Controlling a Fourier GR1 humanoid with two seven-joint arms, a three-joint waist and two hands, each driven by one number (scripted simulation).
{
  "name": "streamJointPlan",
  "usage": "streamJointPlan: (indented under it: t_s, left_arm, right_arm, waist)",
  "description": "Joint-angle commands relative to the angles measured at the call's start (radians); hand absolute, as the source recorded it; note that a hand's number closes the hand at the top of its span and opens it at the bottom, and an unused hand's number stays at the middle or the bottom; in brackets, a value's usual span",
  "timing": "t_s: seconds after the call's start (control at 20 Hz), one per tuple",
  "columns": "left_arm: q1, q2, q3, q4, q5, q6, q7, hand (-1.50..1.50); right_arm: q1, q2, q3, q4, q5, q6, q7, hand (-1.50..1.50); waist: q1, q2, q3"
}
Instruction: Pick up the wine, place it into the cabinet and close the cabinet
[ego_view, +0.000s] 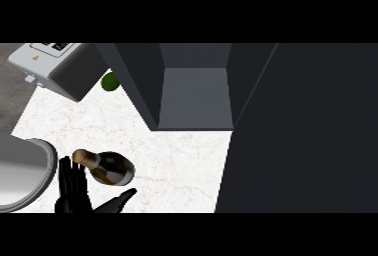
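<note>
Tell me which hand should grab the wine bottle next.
Left, probably. The left hand is open right next to the wine bottle, with its fingers along the bottle's left side and its thumb below it. The right hand is not in view.

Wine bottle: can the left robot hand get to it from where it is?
Probably yes. The left robot hand is open right beside the wine bottle, fingers at its left, thumb below it, and nothing stands between them.

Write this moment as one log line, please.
left hand: open beside wine bottle | bottle: on counter | cabinet: open | right hand: unseen
</note>
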Motion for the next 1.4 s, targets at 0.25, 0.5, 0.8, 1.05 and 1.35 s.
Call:
streamJointPlan:
  t_s: [0.25,0.5,0.8,1.05,1.35]
  left_arm:
    - [-0.05,0.013,0.056,0.127,0.107,-0.099,-0.066,-1.5]
    - [-0.075,0.0,0.096,0.313,0.181,-0.209,-0.206,-1.5]
    - [-0.215,0.044,0.147,0.422,0.169,-0.228,-0.199,-1.5]
    - [-0.252,0.012,0.168,0.599,0.153,-0.293,-0.345,-1.5]
    - [-0.326,0.0,0.163,0.629,0.199,-0.334,-0.331,1.5]
  right_arm:
    - [0.056,0.003,0.03,-0.143,-0.022,-0.008,0.071,-1.5]
    - [-0.012,0.004,0.02,-0.111,-0.008,-0.045,0.102,-1.5]
    - [0.067,-0.016,-0.018,-0.171,-0.076,-0.007,0.106,-1.5]
    - [-0.021,0.006,0.056,-0.126,0.009,-0.064,0.121,-1.5]
    - [0.031,-0.003,0.022,-0.162,-0.036,-0.053,0.123,-1.5]
  waist:
    - [0.002,0.0,0.001]
    - [0.001,0.0,0.0]
    - [-0.005,0.0,0.001]
    - [-0.002,0.0,0.0]
    - [-0.006,0.0,0.001]
